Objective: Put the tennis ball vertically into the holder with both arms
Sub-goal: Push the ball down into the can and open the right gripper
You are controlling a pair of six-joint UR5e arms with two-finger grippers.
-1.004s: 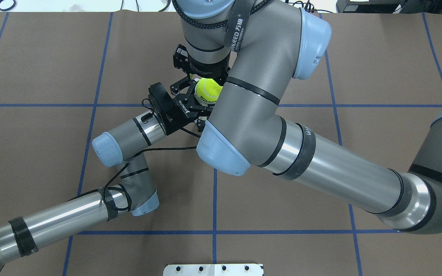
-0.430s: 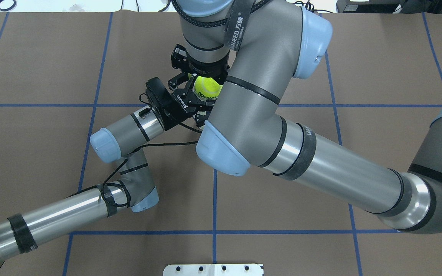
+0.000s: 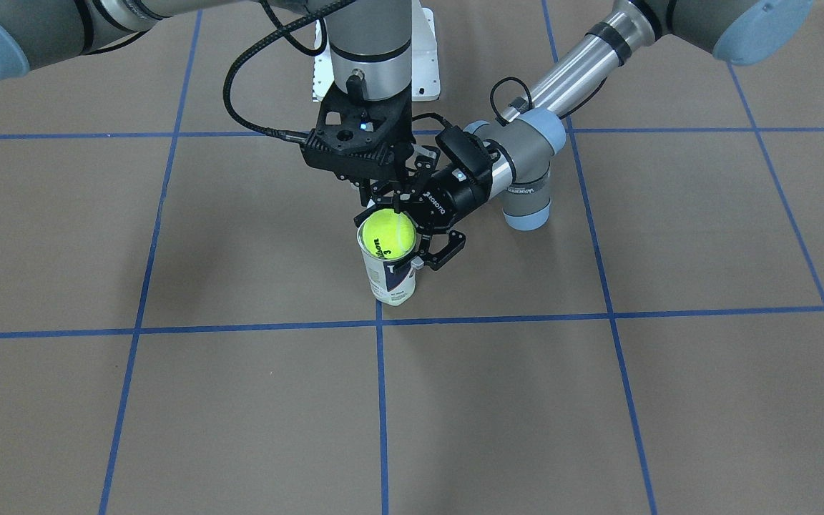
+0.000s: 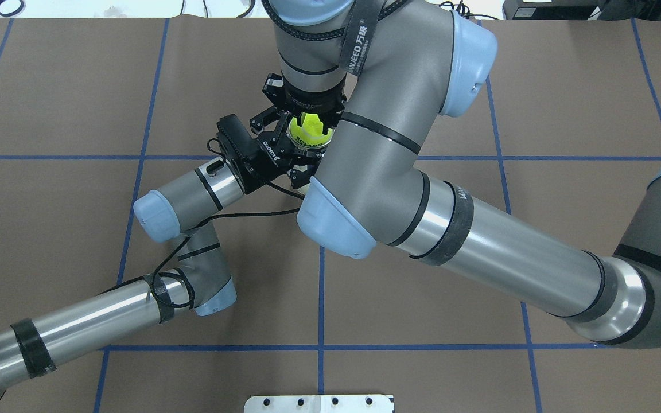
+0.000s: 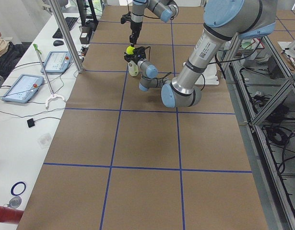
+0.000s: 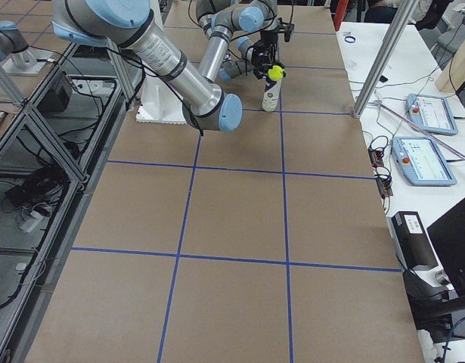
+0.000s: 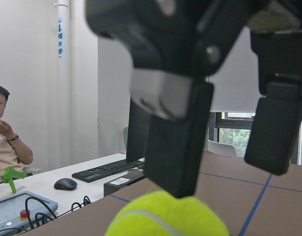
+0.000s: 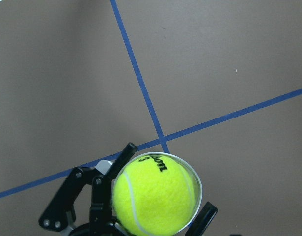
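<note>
- nearest the operators' side, the brown paper-covered table (image 3: 383, 415) with its blue tape grid gives wide open room in front of and to both sides of the work.
- the holder (image 3: 392, 280) stands upright beside a tape crossing, well away from every table edge; upright is what lets the ball drop straight down.
- the tennis ball (image 3: 386, 234) sits in the holder's mouth, ringed by the metal rim (image 8: 197, 186) but riding high, mostly above it. by my reading it is seated, not yet sunk.
- the left gripper (image 3: 419, 252) comes in sideways and pinches the holder just under the rim, one finger on each side, likely to keep the tall light can from tipping.
- the right gripper (image 3: 392, 202) hangs vertically right over the ball, fingers spread and not clamping it; the left wrist view shows one finger (image 7: 176, 142) at or just above the ball's top, though contact cannot be told.
- room is tight only here: both claws crowd the rim, so the safest exit for the right one looks to be straight up.
- farthest back, the white base plate (image 3: 426, 64) sits well clear.
</note>
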